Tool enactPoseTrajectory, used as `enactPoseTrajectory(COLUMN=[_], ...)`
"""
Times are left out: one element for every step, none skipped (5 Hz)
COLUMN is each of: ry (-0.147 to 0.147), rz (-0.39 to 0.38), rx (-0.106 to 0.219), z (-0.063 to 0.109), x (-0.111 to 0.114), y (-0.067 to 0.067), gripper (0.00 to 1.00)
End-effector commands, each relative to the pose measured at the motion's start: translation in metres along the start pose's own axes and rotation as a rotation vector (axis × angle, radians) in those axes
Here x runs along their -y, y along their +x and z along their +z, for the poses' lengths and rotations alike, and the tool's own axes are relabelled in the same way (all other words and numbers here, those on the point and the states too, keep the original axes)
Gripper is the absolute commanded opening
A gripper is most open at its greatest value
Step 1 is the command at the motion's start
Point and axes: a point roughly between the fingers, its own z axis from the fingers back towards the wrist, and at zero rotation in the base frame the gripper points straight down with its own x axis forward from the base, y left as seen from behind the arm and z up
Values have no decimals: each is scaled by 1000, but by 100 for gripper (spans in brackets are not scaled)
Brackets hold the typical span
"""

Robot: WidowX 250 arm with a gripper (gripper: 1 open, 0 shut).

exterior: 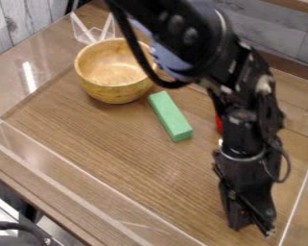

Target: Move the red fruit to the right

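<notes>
Red fruit [221,126] behind arm, outside wooden bowl [107,77]

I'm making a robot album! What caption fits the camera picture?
Robot arm reaching down beside the green block.

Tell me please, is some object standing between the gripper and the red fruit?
No separate object shows between the gripper and the red fruit, though the arm hides much there. The green block lies aside.

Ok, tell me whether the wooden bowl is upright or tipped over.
Upright: the wooden bowl sits on its base, its rim facing up and its hollow inside showing from above.
</notes>
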Motion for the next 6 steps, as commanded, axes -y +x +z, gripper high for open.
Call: enactPoseTrajectory(ry=[30,46,65,69,80,105], rz=[-10,5,56,47,48,35], rx=[53,55,68,69,78,92], z=[6,3,9,12,21,41], x=[0,2,1,-9,-22,-34], y=[11,9,2,-7,-12,0], gripper=[0,100,0,100,100,0])
